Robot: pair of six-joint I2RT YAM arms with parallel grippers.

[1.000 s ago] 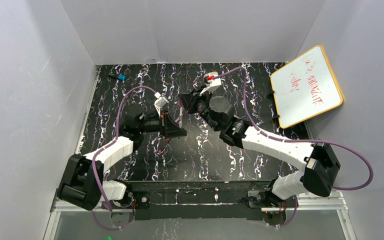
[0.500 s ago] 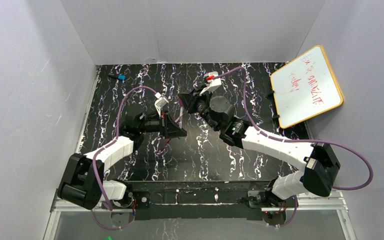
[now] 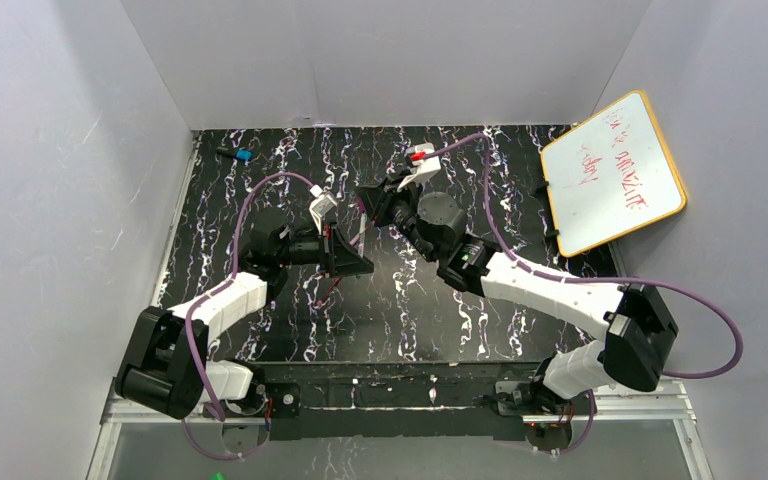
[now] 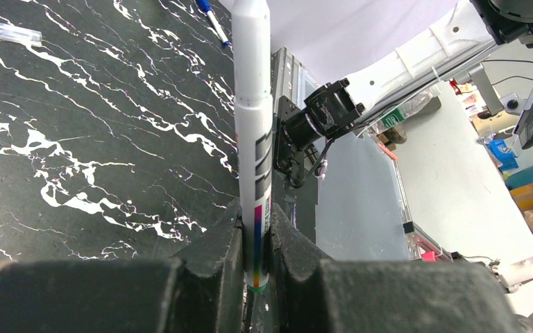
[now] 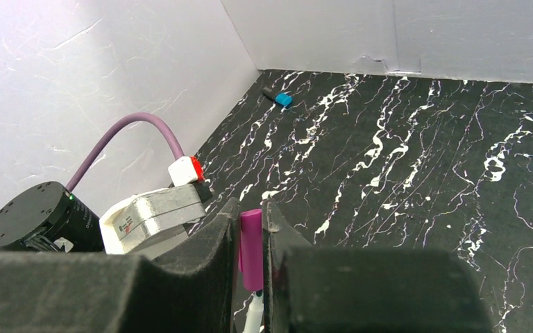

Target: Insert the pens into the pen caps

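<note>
Both arms meet mid-table, above the black marbled table [image 3: 440,310]. Left gripper [image 4: 255,216] is clenched on the white pen [image 4: 252,125], gripping its lower end at the rainbow stripe. The pen runs out crosswise to the fingers, clear of the surface. Right gripper [image 5: 251,214] pinches the magenta cap [image 5: 251,250] between its pads, the cap crosswise to the fingers. The white pen's tip shows right at the cap's near end; cannot tell whether it is inside. Blue-and-black item [image 5: 278,97] lies far back by the left wall. Whiteboard [image 3: 612,170] leans at the right wall.
</note>
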